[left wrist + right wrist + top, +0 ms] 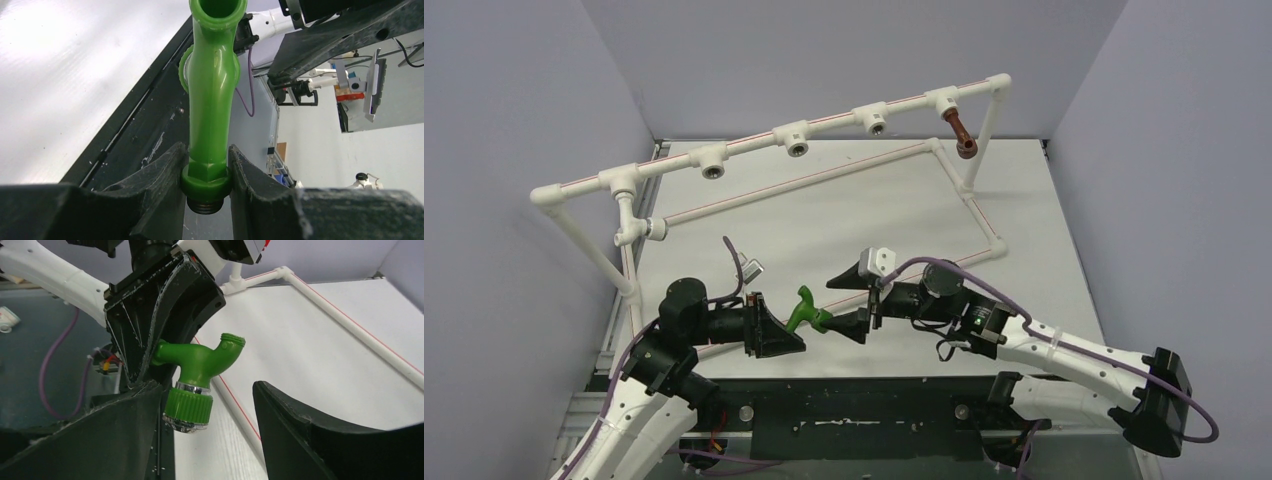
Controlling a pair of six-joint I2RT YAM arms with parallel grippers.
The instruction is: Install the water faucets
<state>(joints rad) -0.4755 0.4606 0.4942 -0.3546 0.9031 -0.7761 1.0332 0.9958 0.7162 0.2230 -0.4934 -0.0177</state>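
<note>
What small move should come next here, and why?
Probably close the right pincer on the green tap: its open jaws flank the knob, while the left pincer clamps the threaded end that must go into a socket.

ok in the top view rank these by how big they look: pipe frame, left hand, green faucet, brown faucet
1. pipe frame
2. left hand
3. green faucet and brown faucet look about alike; green is partly hidden, so unranked
</note>
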